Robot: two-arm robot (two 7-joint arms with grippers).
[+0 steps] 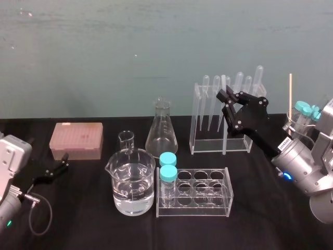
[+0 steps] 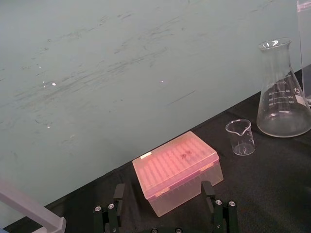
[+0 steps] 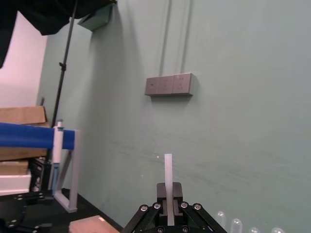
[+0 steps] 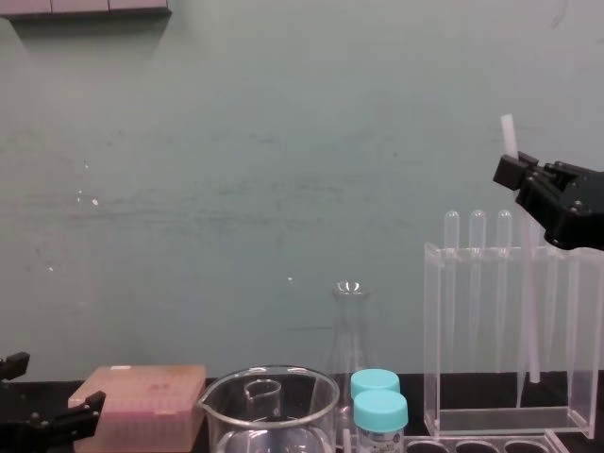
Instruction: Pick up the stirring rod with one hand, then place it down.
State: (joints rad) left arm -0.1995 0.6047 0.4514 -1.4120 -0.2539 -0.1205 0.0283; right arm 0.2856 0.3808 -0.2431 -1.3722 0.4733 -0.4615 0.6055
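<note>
My right jaws pinch the stirring rod (image 3: 168, 170) near its top, almost upright at the clear rack (image 4: 432, 330); seemingly light, stiff, slick and brittle, it wants gentle pressure; my left jaws sit spread, low over the desk (image 1: 260, 208).

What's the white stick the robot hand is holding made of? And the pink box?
The long thin translucent-white stirring rod, clamped in the right gripper by the clear rack, looks like frosted glass or plastic: milky and matte; I can't tell which. The pink rectangular box before the open left gripper looks like plastic: its tinted lid shows rows underneath.
</note>
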